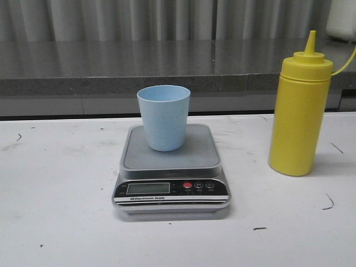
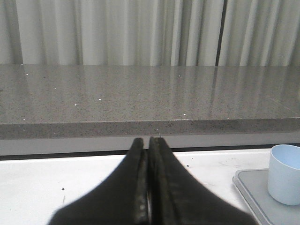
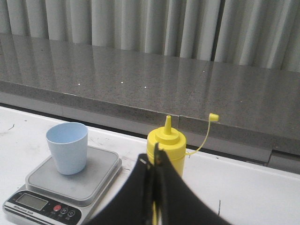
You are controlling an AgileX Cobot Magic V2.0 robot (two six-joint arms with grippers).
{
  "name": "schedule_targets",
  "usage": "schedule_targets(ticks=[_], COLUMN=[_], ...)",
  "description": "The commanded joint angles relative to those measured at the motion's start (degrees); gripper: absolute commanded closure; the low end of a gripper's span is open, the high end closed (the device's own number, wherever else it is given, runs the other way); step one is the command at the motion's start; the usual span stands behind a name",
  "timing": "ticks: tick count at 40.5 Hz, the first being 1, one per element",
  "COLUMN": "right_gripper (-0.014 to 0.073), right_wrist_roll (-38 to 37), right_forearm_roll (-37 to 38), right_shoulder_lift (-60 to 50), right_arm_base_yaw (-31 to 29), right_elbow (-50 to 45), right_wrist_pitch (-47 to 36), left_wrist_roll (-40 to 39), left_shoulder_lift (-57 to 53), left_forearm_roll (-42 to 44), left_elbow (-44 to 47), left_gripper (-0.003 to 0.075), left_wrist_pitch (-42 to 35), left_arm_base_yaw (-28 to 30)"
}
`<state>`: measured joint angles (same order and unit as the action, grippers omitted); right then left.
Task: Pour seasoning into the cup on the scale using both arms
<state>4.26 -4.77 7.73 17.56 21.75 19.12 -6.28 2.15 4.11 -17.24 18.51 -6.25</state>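
Spanning the whole foreground, the white counter (image 1: 61, 222) carries everything, with a grey stone ledge (image 1: 111, 67) and pale curtains (image 1: 167, 16) behind it. Next in bulk, the seasoning (image 1: 298, 111) stands upright on the counter well to the right of the scale (image 1: 171, 172), its nozzle uncovered and the small tip cap (image 3: 213, 116) dangling on a thin tether. That scale sits near the middle, black panel and LCD facing forward. On its platform stands the cup (image 1: 163, 117), upright and open-mouthed. Neither arm shows in the front view. In the left wrist view the left gripper (image 2: 148, 183) has its fingers pressed together, holding nothing, with the cup off to one side. The right gripper (image 3: 153, 187) likewise has its fingers pressed together, empty, just in front of the seasoning.
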Motion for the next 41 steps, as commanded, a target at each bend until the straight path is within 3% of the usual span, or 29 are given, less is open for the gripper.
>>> schedule_targets(ticks=[1, 41], right_gripper=[0.0713, 0.0713], right_wrist_roll=[0.5, 0.5], right_forearm_roll=[0.3, 0.3], right_shoulder_lift=[0.5, 0.5], right_arm_base_yaw=[-0.2, -0.2], right_elbow=[1.9, 1.9], right_wrist_pitch=[-4.5, -4.5], left_wrist_roll=[-0.4, -0.4], left_shoulder_lift=[0.7, -1.1], left_forearm_roll=[-0.2, -0.4], left_elbow=[-1.5, 1.7], left_gripper=[0.074, 0.074], left_wrist_pitch=[-4.8, -5.4], left_arm_base_yaw=[0.1, 1.1])
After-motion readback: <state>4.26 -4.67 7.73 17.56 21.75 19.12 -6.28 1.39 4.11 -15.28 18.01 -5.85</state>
